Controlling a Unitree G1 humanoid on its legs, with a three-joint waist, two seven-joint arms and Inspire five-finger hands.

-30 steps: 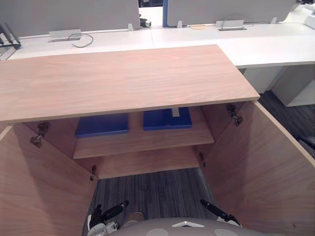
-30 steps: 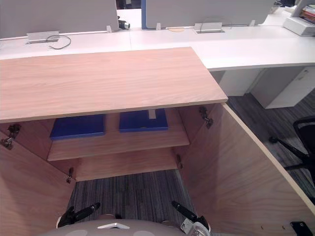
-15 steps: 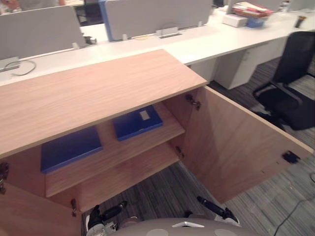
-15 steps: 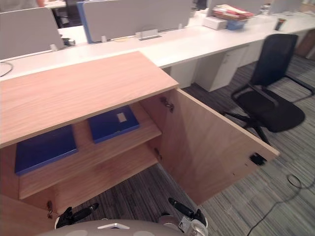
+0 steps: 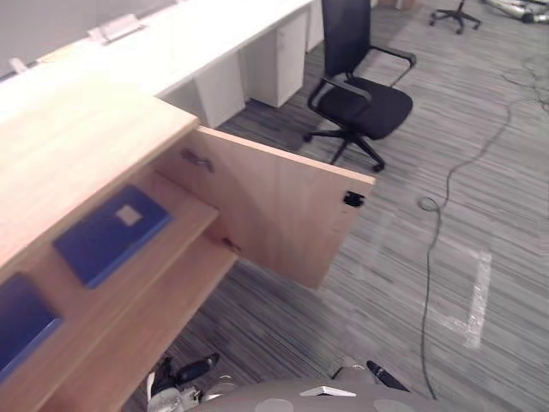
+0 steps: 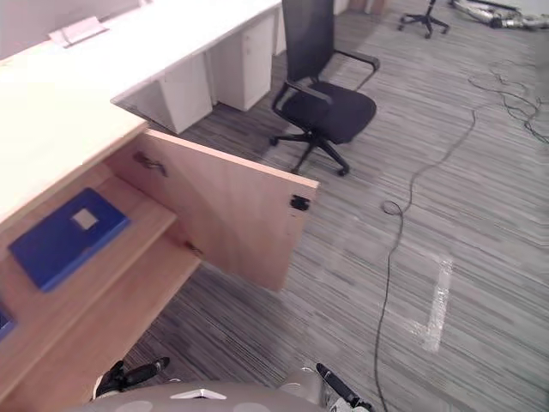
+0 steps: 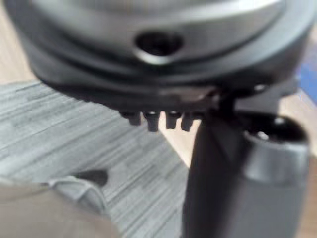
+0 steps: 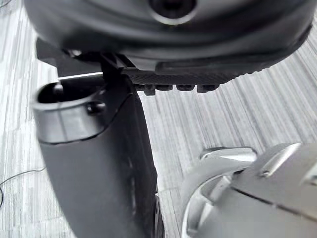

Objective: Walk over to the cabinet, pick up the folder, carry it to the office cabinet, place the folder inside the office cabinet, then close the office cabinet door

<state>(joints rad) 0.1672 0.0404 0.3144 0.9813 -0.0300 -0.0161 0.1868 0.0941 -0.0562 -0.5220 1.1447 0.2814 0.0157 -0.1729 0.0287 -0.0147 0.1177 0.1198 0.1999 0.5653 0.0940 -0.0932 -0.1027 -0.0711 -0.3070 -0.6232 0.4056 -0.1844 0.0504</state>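
Where the wood-grain cabinet [image 5: 77,146] stood open, a flat, rectangular blue folder [image 5: 111,232] was seen lying on its upper shelf [image 5: 190,216]. A small white label [image 5: 129,215] was fixed to the cover, and any writing on it was too small to be read. A second blue folder [image 5: 19,319] was seen further left. The laminate door [image 5: 274,219] was swung wide, with a small black catch [image 5: 353,199] near its free edge. The left hand [image 5: 193,370] and right hand [image 6: 336,386] were held low over striped grey carpet [image 5: 403,275], fingers straight, nothing grasped. A black padded chair [image 5: 364,99] was seen near the smooth white desk [image 5: 197,39].
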